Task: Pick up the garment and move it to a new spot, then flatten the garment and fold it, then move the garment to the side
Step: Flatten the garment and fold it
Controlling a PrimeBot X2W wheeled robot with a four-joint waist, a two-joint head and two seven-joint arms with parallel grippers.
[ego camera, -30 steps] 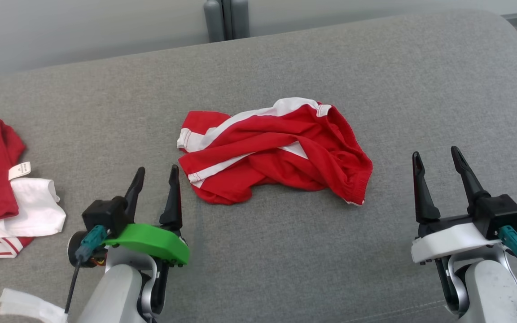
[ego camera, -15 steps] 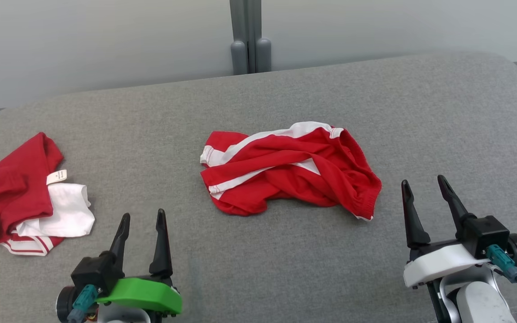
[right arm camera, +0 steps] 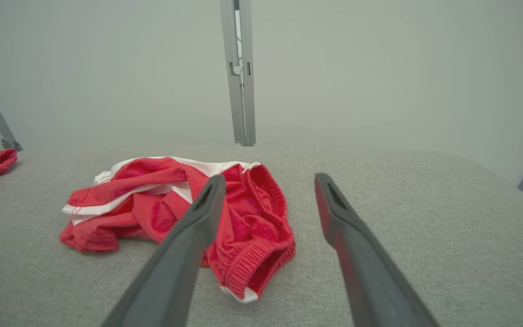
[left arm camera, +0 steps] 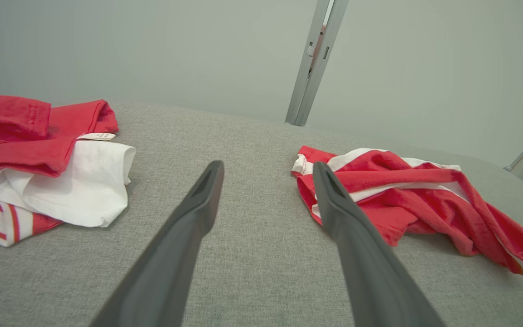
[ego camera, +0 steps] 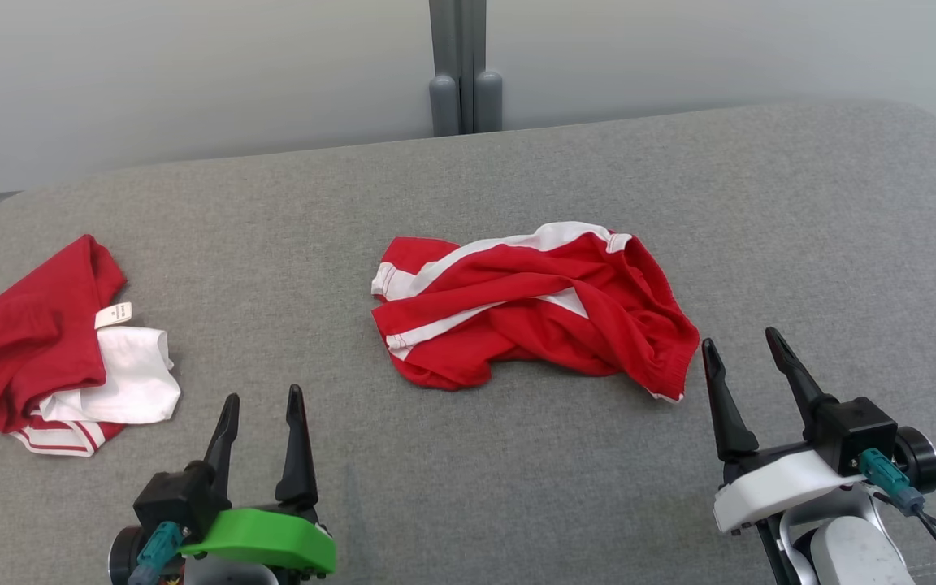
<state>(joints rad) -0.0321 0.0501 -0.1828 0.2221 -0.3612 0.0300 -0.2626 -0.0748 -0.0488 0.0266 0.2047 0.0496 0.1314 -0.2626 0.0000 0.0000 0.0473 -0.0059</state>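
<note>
The garment (ego camera: 533, 313) is a crumpled pair of red shorts with white stripes, lying in a heap at the middle of the grey padded surface (ego camera: 468, 487). In the left wrist view the garment (left arm camera: 407, 200) sits ahead and to the right; in the right wrist view the garment (right arm camera: 184, 213) lies ahead and to the left. My left gripper (ego camera: 263, 398) stands open near the front left, well short of the garment. At the front right my right gripper (ego camera: 744, 345) is open too, its fingers just right of the elastic waistband, with nothing between them.
A second pile of red and white clothes (ego camera: 45, 357) lies at the left edge of the surface; the same pile (left arm camera: 39, 168) fills the left of the left wrist view. A grey post (ego camera: 464, 65) stands against the pale wall behind.
The head camera has tilted up, so the whole scene has slid down and right in the picture. Both grippers sit lower in the frame. The garment lies as it did.
</note>
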